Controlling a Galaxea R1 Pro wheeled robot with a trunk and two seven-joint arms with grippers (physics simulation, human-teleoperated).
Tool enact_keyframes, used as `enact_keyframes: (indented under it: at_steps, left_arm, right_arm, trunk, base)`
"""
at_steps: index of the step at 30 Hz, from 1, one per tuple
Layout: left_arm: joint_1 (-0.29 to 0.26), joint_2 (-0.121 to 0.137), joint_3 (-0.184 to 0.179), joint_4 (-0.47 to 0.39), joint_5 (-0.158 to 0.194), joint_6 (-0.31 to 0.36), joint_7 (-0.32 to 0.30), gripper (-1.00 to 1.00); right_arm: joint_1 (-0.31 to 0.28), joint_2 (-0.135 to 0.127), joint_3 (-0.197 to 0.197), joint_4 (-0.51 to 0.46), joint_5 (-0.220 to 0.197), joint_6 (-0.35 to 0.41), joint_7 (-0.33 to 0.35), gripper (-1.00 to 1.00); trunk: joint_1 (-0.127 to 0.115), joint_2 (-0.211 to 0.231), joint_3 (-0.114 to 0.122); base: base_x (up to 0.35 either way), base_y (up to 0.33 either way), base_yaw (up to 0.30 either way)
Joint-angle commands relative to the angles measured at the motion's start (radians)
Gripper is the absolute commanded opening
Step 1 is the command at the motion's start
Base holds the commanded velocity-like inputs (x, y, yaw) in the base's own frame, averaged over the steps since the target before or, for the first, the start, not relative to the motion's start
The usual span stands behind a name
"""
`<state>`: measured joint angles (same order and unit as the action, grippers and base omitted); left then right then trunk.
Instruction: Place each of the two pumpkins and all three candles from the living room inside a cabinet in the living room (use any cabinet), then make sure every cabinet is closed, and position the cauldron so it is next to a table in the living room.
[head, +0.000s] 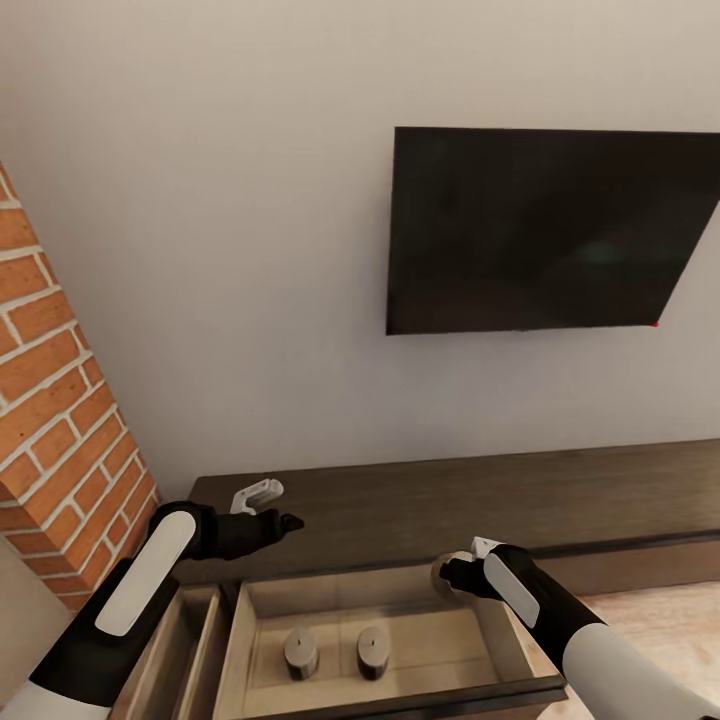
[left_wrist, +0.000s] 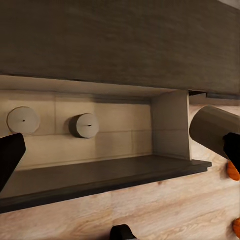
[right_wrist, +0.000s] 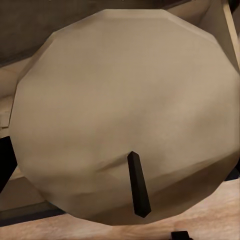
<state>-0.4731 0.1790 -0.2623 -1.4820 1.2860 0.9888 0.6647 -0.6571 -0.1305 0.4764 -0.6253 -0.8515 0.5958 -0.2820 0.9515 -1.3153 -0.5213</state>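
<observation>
Candle (head: 443, 572) number 3 sits clamped in our right gripper (head: 452, 577), held tilted over the right rear corner of the pulled-out drawer (head: 400, 690); in the right wrist view its pale round top (right_wrist: 125, 115) with the dark wick (right_wrist: 138, 184) lies right before our fingers. Below and to the left of that gripper we see 2 candles standing upright on the light wooden drawer floor, one (head: 301, 652) beside the other (head: 372, 651), apart from each other. The drawer belongs to the long dark-brown cabinet (head: 480, 500), which stands open. Our left gripper (head: 275, 522) hovers over the cabinet top, behind the drawer's left rear corner; it grips nothing, and we cannot tell how wide its jaws stand. In the left wrist view we spot bits of orange pumpkin (left_wrist: 232, 171) on the wooden floor (left_wrist: 165, 215) beyond the held candle.
</observation>
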Motion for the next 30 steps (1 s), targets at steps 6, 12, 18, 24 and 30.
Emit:
enact_keyframes:
  at_steps: [6,12,18,24,30]
  left_arm:
    - [-0.001,0.001,-0.002,-0.001,0.011,0.0,0.01,1.0]
    - [-0.001,0.002,0.001,-0.001,0.017,0.0,0.01,1.0]
    - [-0.001,0.002,0.001,-0.001,0.019,0.0,0.01,1.0]
    - [-0.001,0.002,0.003,-0.003,0.018,0.0,0.01,1.0]
    - [-0.001,0.002,0.003,-0.004,0.019,0.0,0.01,1.0]
  right_arm:
    - [-0.001,-0.001,0.007,-0.002,-0.01,0.0,-0.009,-1.0]
    - [-0.001,0.0,0.007,-0.002,-0.002,-0.001,-0.009,-1.0]
    - [-0.001,0.028,0.006,0.0,0.029,-0.001,-0.009,-1.0]
    - [-0.001,0.039,0.005,0.011,0.049,-0.001,-0.009,-1.0]
    - [-0.001,0.04,0.005,0.014,0.052,-0.002,-0.009,-1.0]
  trunk:
    - [0.0,-0.001,-0.001]
    - [0.0,-0.001,-0.001]
    - [0.0,-0.001,-0.001]
    - [0.0,-0.001,-0.001]
    - [0.012,-0.022,-0.01]
  base:
    - [0.02,0.003,0.0]
    - [0.001,0.0,0.0]
    - [0.0,0.0,0.0]
    - [0.0,0.0,0.0]
    - [0.0,0.0,0.0]
